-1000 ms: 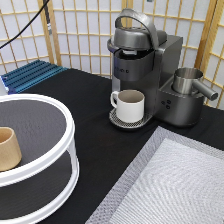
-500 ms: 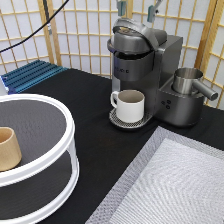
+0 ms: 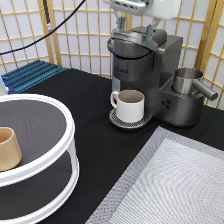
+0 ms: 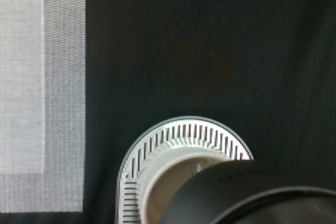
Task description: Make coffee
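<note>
The gripper hangs at the exterior view's top, right over the lid of the dark grey coffee machine. Its two fingers stand apart, reaching down to about the lid, and nothing shows between them. The coffee pod cannot be seen in either view; it may be hidden inside the machine or behind the hand, but that cannot be told from here.

Straight below the gripper a white mug with a handle stands upright on the machine's round slotted drip tray. The wrist view looks down on the same tray, with a dark rounded part of the machine covering its lower side. Below the gripper and towards the exterior view's right, a steel jug sits on the machine's side platform.

The tabletop is covered in black cloth. A grey woven mat lies on it well below the gripper, filling the exterior view's bottom right; the wrist view shows its edge near the tray but apart from it. Far from the gripper, at the exterior view's bottom left, is a white-rimmed two-tier round stand with a tan handleless cup on its upper shelf.

Behind the table stands a folding screen of pale wooden lattice. A black cable crosses it, and a blue ridged panel lies at its foot.
</note>
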You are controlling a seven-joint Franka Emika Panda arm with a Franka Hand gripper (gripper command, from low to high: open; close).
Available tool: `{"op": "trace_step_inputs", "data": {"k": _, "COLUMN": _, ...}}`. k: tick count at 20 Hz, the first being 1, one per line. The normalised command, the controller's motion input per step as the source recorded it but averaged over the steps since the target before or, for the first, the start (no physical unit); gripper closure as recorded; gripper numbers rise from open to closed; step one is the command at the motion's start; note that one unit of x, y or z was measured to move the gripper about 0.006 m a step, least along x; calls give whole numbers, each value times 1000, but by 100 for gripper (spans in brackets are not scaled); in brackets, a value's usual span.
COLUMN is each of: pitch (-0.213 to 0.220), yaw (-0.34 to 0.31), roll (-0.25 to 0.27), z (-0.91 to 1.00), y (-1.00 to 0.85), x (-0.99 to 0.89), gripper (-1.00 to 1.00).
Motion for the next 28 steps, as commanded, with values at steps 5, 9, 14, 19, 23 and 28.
{"op": "trace_step_inputs", "data": {"k": 5, "pitch": 25, "yaw": -98, "roll": 32, "z": -454, "y": -258, "x": -46, "gripper": -100}}
{"op": "trace_step_inputs", "data": {"k": 9, "pitch": 10, "yaw": -116, "roll": 5, "z": -245, "y": 76, "x": -1, "gripper": -100}}
{"op": "trace_step_inputs", "data": {"k": 14, "pitch": -3, "yaw": -118, "roll": 0, "z": 385, "y": 437, "x": -59, "gripper": -100}}
{"op": "trace_step_inputs", "data": {"k": 19, "pitch": -1, "yaw": -116, "roll": 4, "z": 671, "y": 185, "x": -157, "gripper": -100}}
{"op": "trace_step_inputs", "data": {"k": 23, "pitch": 15, "yaw": -135, "roll": 15, "z": 274, "y": -90, "x": -189, "gripper": -100}}
{"op": "trace_step_inputs", "data": {"k": 28, "pitch": 3, "yaw": -126, "roll": -3, "z": -135, "y": -439, "x": -338, "gripper": -100}}
